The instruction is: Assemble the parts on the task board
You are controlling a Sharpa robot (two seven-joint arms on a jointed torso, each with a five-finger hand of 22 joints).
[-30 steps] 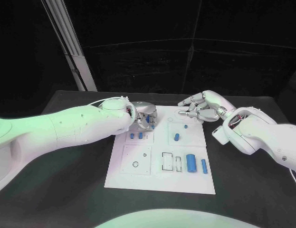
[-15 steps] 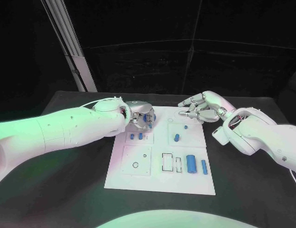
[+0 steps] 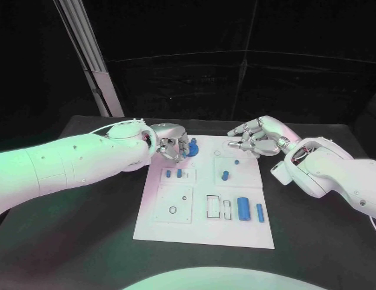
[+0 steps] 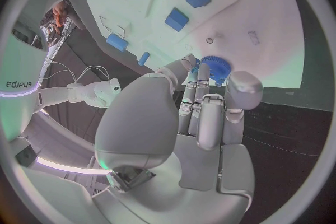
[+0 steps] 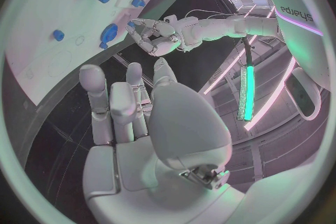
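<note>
Head view: left hand (image 3: 172,148) partly hides a blue gear (image 3: 192,147).

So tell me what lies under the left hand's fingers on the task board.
A blue toothed disc sits at the fingertips of the left hand, on the far corner of the task board. What lies beneath the disc is covered.

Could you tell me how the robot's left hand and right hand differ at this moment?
The left hand is at a blue toothed gear on the board; the right hand holds nothing. The left hand is at the task board's far left corner, the right hand at its far right corner. The left hand's fingers close around a small blue piece beside the gear; the right hand's are loosely curled and apart. Both are silver, on white arms.
</note>
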